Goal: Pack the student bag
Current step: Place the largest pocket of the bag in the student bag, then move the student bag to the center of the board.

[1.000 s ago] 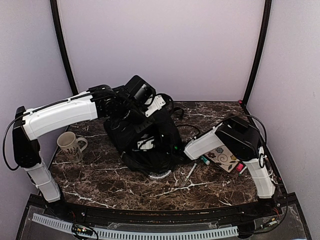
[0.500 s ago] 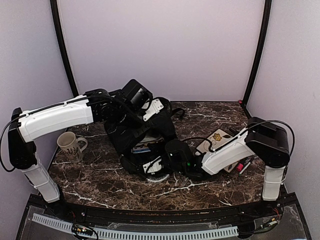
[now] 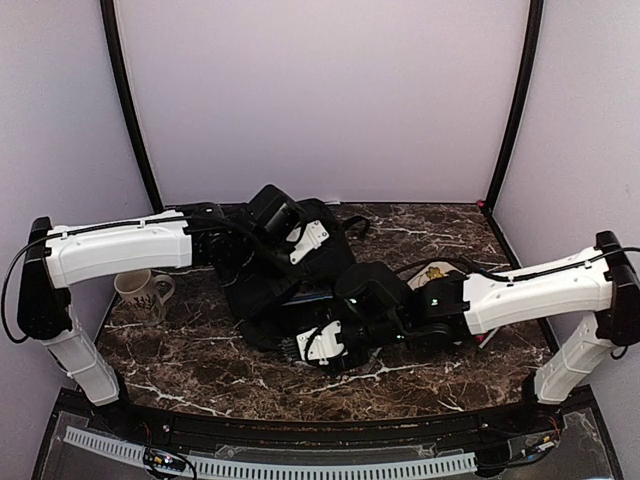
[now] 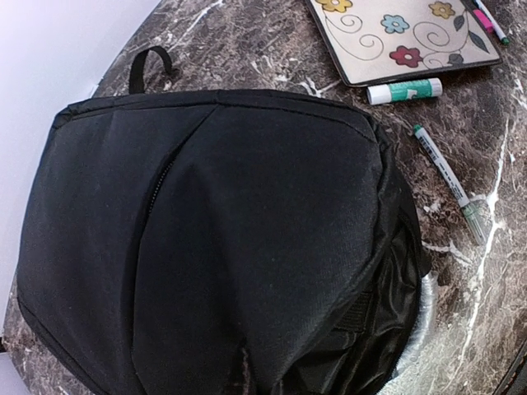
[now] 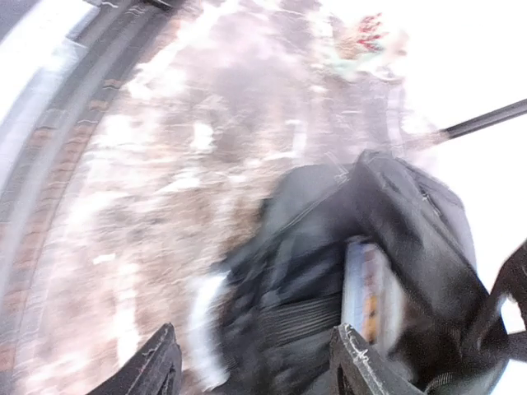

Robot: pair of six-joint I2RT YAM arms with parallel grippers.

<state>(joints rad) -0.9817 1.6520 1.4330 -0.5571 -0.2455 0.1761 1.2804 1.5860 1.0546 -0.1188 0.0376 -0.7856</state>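
the student bag [image 3: 255, 288] lies flat mid-tabletop [image 3: 200, 360]. its long axis runs far to near, with the top loop [image 4: 148, 64] toward the back wall and the open mouth toward the near edge. a book edge [image 5: 369, 298] shows inside the mouth. the left hand [image 3: 290, 228], on an arm reaching in from the left, sits at the upper edge of the bag's mouth; i cannot tell its grip. the right hand [image 5: 255, 370], on an arm stretched low from the right, is spread wide and empty just before the mouth. a glue stick [image 4: 404, 90] and a marker [image 4: 445, 177] lie beside the bag.
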